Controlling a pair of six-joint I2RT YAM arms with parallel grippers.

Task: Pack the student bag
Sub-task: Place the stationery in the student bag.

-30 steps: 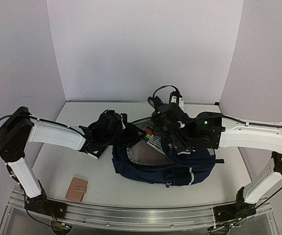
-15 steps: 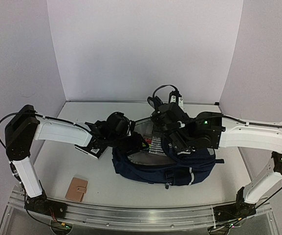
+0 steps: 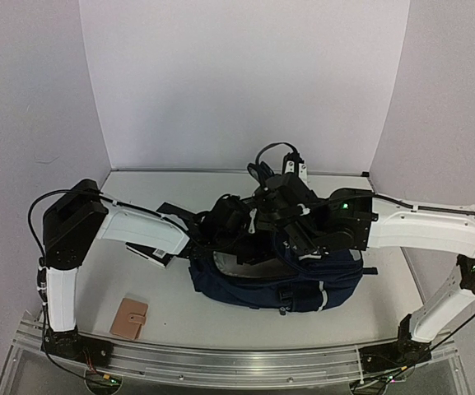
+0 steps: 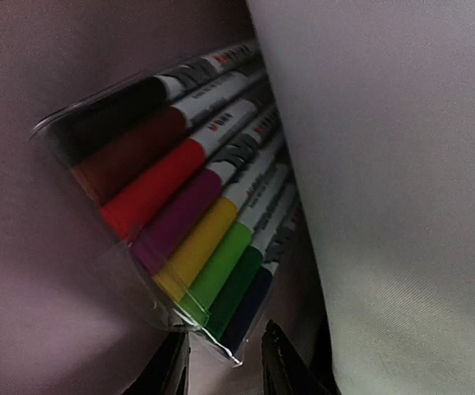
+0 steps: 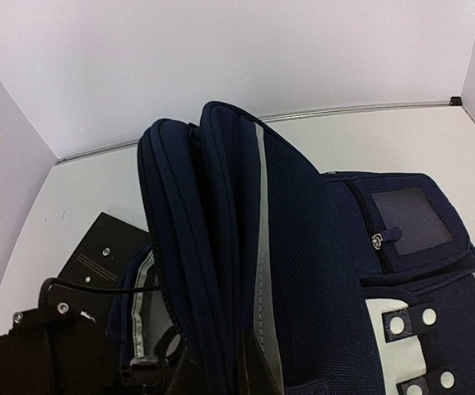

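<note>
Left jaws narrowly parted about a corner of the marker pack (image 4: 188,222), inside the student bag (image 3: 253,295) at the middle of the worktop (image 3: 179,296); whether they grip it we cannot tell; right jaws closed on the bag's raised flap; we judge the pack may slip, or snag the crowding lining (image 4: 402,206); tan case (image 3: 128,318) near the front-left corner.

Marker pack (image 4: 188,206) inside the student bag (image 3: 303,288) — flat pad (image 5: 105,255) just left, pouch (image 3: 128,318) front-left.

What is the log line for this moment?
left gripper: slightly open at marker pack's corner inside student bag | right gripper: shut on its rim
</note>
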